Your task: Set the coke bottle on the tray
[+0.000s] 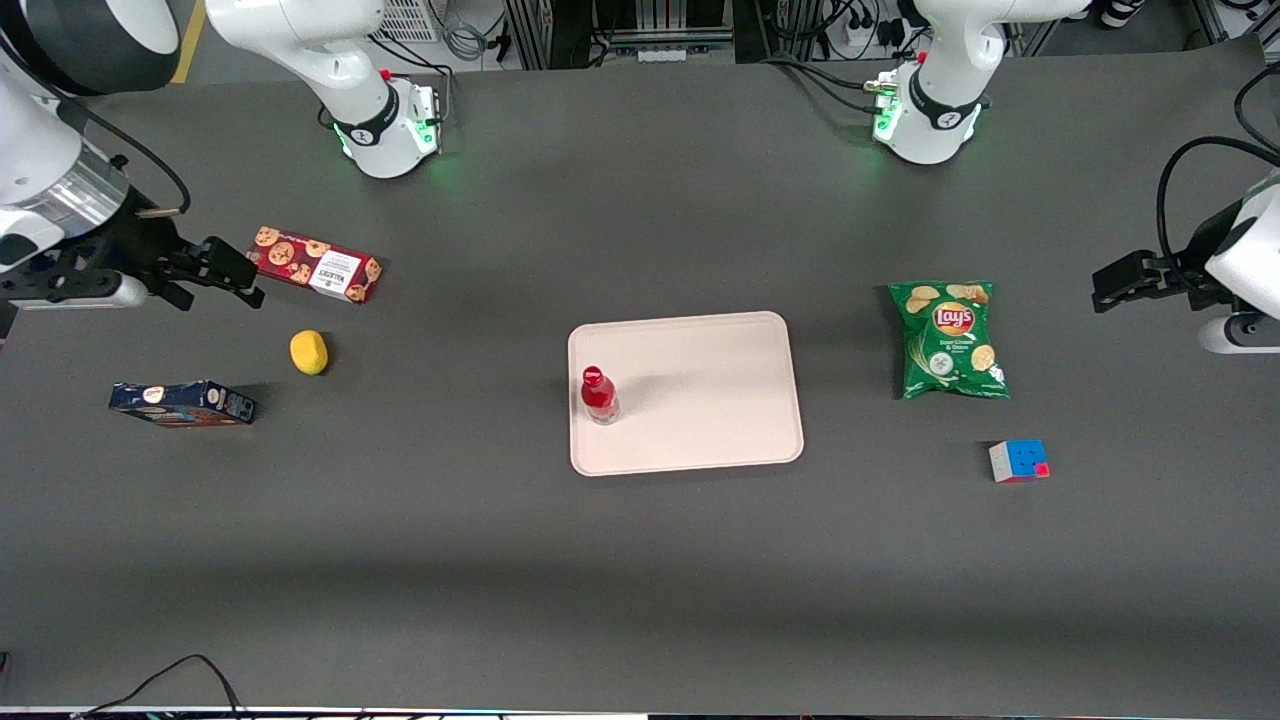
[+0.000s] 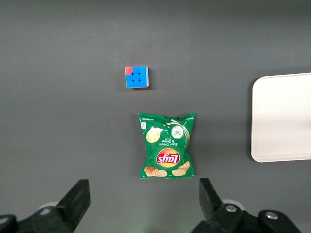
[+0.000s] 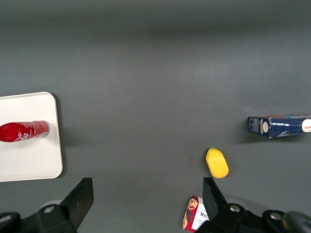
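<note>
Fingers [image 1: 228,272] of the right arm are seen spread and empty over the counter [image 1: 640,580], clear of the cookie box [image 1: 317,265]. Well apart, the coke bottle [image 1: 598,394] stands on the tray [image 1: 700,400]. From the right wrist, bottle [image 3: 23,131] and tray [image 3: 29,160] are seen far from the fingers [image 3: 146,204].

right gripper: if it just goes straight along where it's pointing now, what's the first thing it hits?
Probably the table. The gripper, open, sits at the working arm's end of the table, fingers pointing down at bare table. The coke bottle already stands on the tray.
</note>
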Robot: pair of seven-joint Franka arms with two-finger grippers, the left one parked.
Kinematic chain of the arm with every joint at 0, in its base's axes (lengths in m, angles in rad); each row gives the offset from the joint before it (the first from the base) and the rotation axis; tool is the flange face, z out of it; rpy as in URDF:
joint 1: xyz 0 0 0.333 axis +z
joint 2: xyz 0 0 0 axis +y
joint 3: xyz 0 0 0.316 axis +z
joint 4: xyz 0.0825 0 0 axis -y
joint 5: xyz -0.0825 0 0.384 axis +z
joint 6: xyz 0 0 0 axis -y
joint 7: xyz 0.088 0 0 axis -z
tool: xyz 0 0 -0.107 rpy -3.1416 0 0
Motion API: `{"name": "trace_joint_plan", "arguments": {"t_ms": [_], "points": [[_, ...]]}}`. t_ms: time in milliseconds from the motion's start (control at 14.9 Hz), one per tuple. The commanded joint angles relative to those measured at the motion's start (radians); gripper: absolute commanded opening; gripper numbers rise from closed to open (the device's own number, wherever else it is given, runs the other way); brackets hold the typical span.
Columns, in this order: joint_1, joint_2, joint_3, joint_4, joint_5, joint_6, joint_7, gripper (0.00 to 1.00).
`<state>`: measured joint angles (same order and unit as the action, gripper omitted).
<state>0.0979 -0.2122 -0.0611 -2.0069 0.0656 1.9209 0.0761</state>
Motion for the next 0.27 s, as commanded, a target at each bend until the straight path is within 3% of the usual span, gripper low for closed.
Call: {"name": "trace_joint_plan", "arguments": {"t_ms": [0,202], "points": [[-0.004,0.0,-0.02,0.057,-0.012,-0.011,-0.038,1.0],[-0.004,0.025,-0.02,0.098,-0.035,-0.052,-0.038,1.0]]}}
